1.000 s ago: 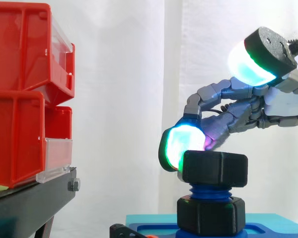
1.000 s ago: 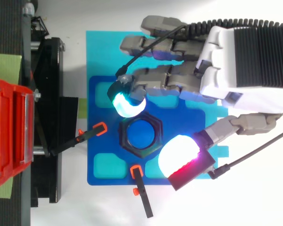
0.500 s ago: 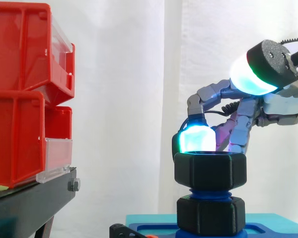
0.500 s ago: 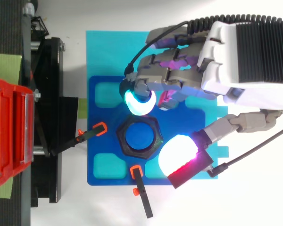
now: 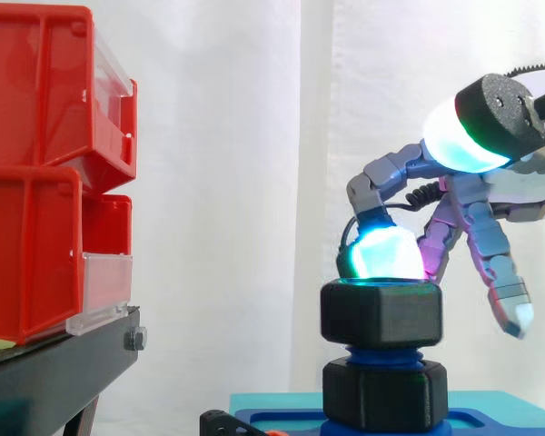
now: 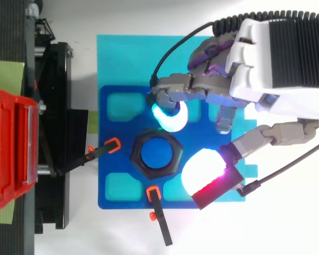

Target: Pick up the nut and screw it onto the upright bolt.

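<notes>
One fingertip (image 6: 170,118) of the loosely spread hand (image 6: 266,69) touches the nut's (image 5: 381,313) far rim, thumb (image 6: 202,172) raised clear; the nut sits on the bolt's (image 6: 157,154) threads, so screwing seems underway, and the next move calls for pushing it round.

Robot hand (image 6: 258,79) nr nut (image 6: 137,159) round bolt (image 6: 156,153)

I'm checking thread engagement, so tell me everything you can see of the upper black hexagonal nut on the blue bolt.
The upper black hexagonal nut looks like matte plastic, with flat sides and a round bore. It sits roughly level on the upright blue threaded bolt, whose top fills the bore. Blue threads separate it from a second black nut below. A cyan-glowing fingertip of the hand sits at its top rim.
</notes>
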Robot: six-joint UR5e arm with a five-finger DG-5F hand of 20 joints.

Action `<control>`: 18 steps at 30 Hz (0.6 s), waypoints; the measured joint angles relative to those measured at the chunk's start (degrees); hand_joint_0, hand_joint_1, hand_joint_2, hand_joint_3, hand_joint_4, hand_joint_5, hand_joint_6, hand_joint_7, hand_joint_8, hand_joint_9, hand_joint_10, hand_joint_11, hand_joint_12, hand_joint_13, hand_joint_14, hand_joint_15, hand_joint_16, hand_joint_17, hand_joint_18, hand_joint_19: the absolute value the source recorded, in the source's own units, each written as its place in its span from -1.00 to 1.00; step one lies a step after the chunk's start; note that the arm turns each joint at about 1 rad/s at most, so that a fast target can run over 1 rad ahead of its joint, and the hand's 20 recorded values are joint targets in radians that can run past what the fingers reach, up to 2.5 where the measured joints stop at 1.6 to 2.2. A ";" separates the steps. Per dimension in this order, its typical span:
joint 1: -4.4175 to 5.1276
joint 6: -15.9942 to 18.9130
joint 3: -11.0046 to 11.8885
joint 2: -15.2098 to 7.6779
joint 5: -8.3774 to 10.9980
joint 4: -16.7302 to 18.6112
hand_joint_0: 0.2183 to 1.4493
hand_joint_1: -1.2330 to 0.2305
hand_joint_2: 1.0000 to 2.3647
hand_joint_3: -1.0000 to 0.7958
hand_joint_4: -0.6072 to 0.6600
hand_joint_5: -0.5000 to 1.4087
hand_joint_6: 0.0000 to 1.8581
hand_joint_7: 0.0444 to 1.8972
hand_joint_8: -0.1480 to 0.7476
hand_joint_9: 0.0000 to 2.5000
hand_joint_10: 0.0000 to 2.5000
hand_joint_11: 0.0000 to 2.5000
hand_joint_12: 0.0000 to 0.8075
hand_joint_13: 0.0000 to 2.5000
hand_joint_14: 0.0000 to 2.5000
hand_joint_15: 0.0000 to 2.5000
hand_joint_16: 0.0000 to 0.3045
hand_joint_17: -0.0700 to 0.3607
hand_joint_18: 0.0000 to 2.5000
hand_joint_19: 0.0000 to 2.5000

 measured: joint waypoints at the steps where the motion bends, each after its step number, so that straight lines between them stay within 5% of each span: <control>1: -0.08 0.00 0.19 0.00 -0.02 -0.34 -0.55 0.36 -1.00 -0.44 -0.06 -0.35 -0.46 0.45 -0.42 0.41 -1.00 -0.95 -0.50 -0.12 -1.00 -0.96 -0.79 -0.35 -0.24 -0.66; 12: -1.32 -1.22 3.45 0.42 -0.05 -8.73 -0.56 0.33 -1.00 -0.44 -0.06 -0.35 -0.46 0.48 -0.41 0.56 -0.99 -0.83 -0.56 0.11 -0.99 -0.86 -0.80 -0.36 -0.01 -0.53; 18: -1.51 -2.30 3.83 2.75 0.12 -11.36 -0.59 0.38 -1.00 -0.44 0.08 -0.40 -0.46 0.33 -0.29 0.43 -0.99 -0.80 -0.42 0.00 -0.99 -0.85 -0.74 -0.25 -0.16 -0.58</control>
